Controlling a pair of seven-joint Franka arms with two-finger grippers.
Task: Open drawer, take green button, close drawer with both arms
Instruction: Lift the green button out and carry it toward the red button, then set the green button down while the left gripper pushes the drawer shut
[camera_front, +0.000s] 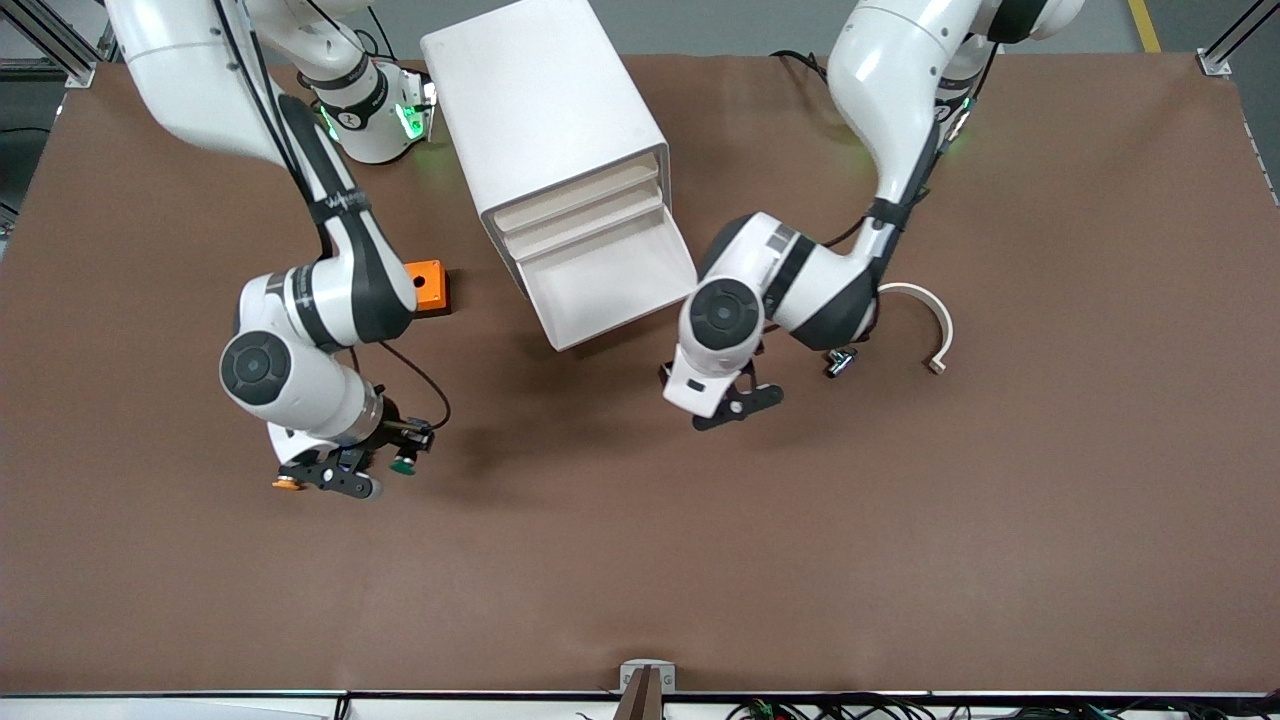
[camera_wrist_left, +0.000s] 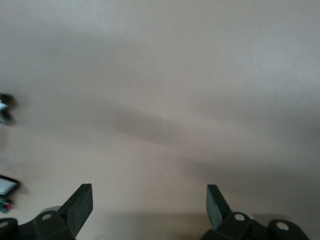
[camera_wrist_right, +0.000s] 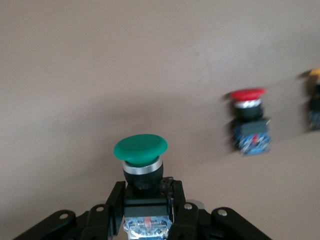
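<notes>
The right end effector (camera_front: 375, 470) hangs over the brown desk (camera_front: 640, 560) toward the right arm's end, in the half of the desk nearer the front camera. Its fingers (camera_wrist_right: 182, 212) are pinched on the black body of the button (camera_wrist_right: 141, 160), whose green cap sticks out clear of the fingertips. An orange-capped button (camera_front: 289, 484) shows just beside that end effector, on the side toward the right arm's end of the desk. In the right wrist view a red-capped button (camera_wrist_right: 248, 120) stands on the desk, apart from the held one. An orange block (camera_front: 428, 287) sits on the desk beside the right arm's forearm.

The white cabinet (camera_front: 545, 110) stands near the robots' edge of the desk, about midway along it. The drawer (camera_front: 607, 285), the lowest of the three, is pulled out, and its white floor shows.

The left end effector (camera_front: 738, 400) is over bare desk just beside the drawer's open corner, its fingers (camera_wrist_left: 80, 204) spread wide with nothing between them. A small black and silver part (camera_front: 840, 360) lies under the left arm's wrist. A white curved strip (camera_front: 935, 320) lies on the desk toward the left arm's end.
</notes>
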